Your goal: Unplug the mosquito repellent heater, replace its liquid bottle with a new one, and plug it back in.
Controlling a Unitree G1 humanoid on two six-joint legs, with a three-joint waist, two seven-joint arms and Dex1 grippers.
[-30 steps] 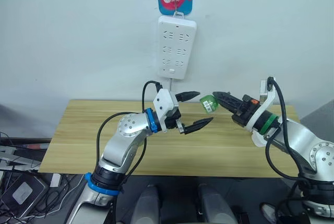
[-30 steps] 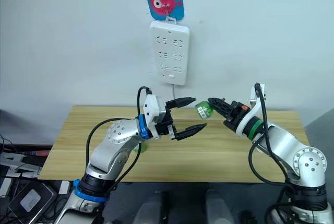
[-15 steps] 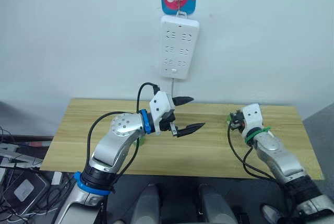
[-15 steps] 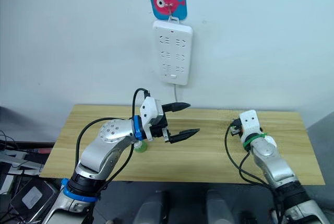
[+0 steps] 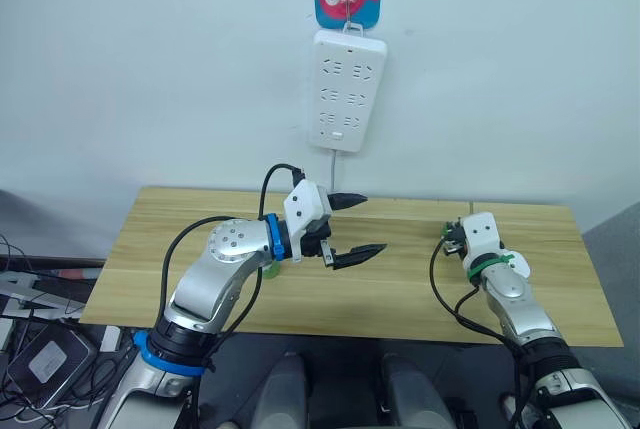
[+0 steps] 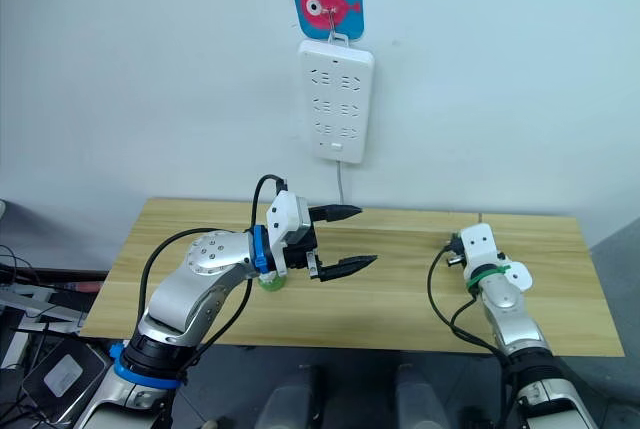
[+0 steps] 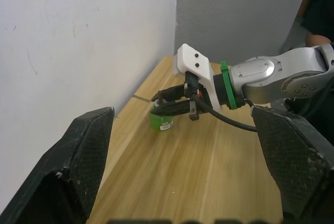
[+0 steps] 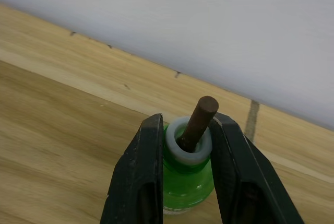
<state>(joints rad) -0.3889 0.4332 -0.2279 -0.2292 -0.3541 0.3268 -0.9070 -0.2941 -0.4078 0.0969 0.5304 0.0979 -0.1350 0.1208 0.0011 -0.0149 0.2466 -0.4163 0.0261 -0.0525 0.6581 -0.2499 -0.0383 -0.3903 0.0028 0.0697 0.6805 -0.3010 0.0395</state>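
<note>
Right claw (image 7: 175, 108) clamped on green bottle (image 8: 187, 182), wick up, bottle base on worktop (image 5: 420, 289) at far right. Left claw (image 5: 352, 224) apart, empty, mid-worktop. Heater location: cannot tell. Advice: confirm bottle standing flat, release slowly, withdraw straight, avoid tipping.

A light wooden table (image 5: 400, 289) stands against the white wall. Its top is made of long planks with a fine grain. On it, near the back edge on the right side, a small green bottle (image 7: 160, 120) with a brown wick stands upright. Another green thing (image 6: 268, 282) lies on the left part of the table, mostly hidden behind the arm.
</note>
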